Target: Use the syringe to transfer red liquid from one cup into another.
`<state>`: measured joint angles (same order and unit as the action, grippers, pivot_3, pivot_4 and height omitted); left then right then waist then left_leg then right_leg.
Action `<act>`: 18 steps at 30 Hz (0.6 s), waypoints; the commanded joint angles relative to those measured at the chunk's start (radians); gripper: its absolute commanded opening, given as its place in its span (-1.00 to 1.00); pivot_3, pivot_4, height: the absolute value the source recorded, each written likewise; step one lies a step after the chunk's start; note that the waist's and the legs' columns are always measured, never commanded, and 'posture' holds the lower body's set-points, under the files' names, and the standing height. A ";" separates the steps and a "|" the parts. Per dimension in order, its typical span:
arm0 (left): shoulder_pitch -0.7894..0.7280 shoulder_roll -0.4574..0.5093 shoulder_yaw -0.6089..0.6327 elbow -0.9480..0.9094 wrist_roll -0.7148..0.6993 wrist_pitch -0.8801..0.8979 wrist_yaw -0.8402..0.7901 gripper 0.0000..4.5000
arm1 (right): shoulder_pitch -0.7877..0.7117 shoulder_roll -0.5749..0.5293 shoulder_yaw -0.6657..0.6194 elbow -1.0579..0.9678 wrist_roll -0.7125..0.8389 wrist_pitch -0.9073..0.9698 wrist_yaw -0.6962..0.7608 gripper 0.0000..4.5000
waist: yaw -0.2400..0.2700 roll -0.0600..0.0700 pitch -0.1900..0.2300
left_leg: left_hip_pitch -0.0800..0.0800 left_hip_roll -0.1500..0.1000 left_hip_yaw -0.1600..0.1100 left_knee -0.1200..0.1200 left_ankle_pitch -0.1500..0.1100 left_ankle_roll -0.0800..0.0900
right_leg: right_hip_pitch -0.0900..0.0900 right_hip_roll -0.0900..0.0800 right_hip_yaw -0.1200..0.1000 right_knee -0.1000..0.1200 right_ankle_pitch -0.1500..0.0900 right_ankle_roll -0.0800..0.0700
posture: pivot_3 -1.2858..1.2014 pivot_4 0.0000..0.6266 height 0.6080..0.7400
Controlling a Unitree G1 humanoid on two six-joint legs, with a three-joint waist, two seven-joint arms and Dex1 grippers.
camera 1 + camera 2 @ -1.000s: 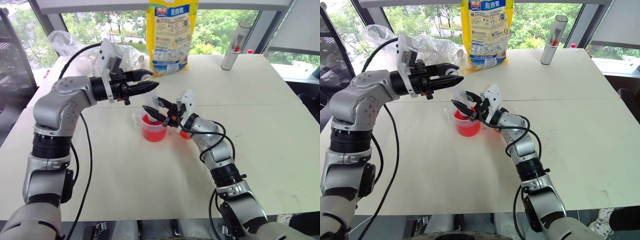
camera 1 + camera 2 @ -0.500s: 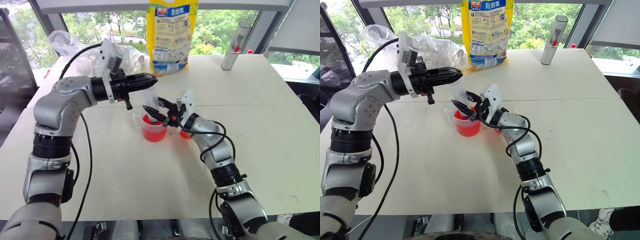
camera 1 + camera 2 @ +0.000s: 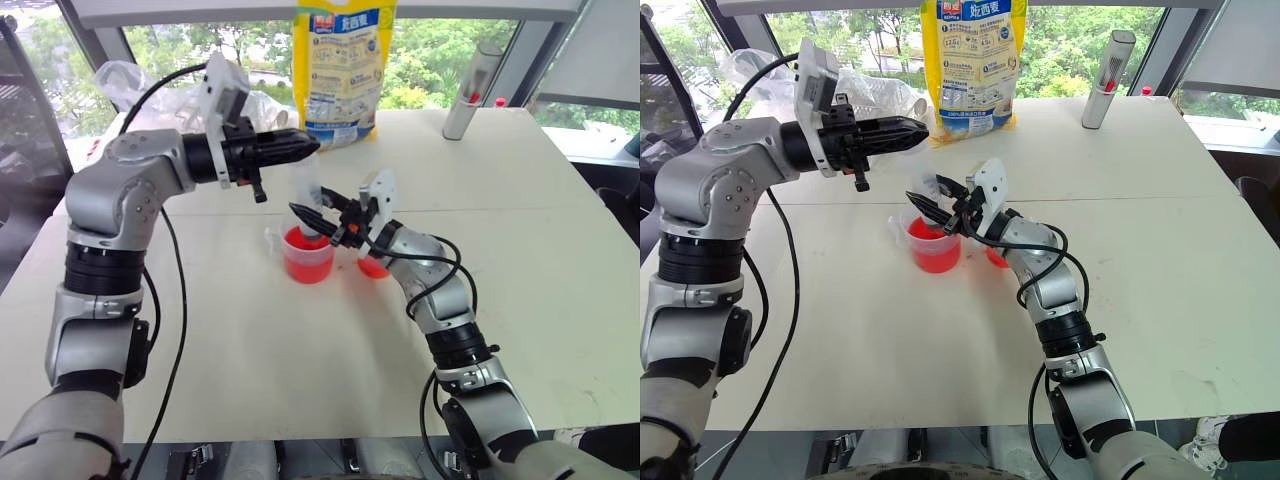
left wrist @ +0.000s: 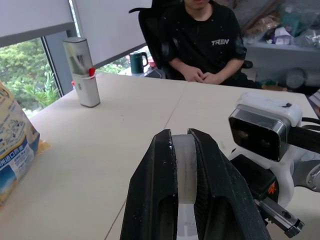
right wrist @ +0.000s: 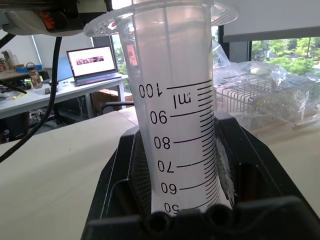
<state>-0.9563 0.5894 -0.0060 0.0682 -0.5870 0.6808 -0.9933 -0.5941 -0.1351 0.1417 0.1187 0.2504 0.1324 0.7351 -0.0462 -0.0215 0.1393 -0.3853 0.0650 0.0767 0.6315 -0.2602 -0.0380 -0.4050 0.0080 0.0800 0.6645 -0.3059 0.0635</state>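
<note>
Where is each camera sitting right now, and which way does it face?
Left and right eye views: on the head, looking forward and down at the table; both arms show, with the left gripper above the right gripper over the larger beaker.
Left wrist view: along its fingers, shut on the plunger, across the table toward a seated person.
Right wrist view: along its fingers, shut on the syringe barrel.
Shared: both eye views and the left wrist view show the grey cylinder.

Two cups (image 3: 308, 258) (image 3: 372, 266), one syringe (image 3: 305, 190), one bag (image 3: 346, 68).
</note>
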 commanded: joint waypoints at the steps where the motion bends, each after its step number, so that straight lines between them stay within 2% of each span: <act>1: -0.104 0.038 0.094 -0.007 0.023 -0.087 0.037 -0.99 | 0.032 -0.008 0.061 -0.010 -0.007 0.028 0.051 -0.39 | 0.000 0.000 0.000 | 0.000 0.000 0.000 0.000 0.000 0.000 | 0.000 0.000 0.000 0.000 0.000 0.000 | 0.03 -0.52 1.00; 18: -0.122 0.046 0.102 0.020 0.036 -0.113 0.032 -0.99 | 0.039 -0.010 0.072 -0.012 -0.008 0.037 0.058 -0.39 | 0.000 0.000 0.000 | 0.000 0.000 0.000 0.000 0.000 0.000 | 0.000 0.000 0.000 0.000 0.000 0.000 | 0.03 -0.52 1.00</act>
<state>-0.9764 0.5912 -0.0060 0.0968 -0.5785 0.6604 -1.0049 -0.5912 -0.1381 0.1417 0.1169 0.2552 0.1565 0.7351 -0.0458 -0.0215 0.1394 -0.3855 0.0651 0.0766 0.6315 -0.2602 -0.0380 -0.4051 0.0079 0.0800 0.6645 -0.3059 0.0635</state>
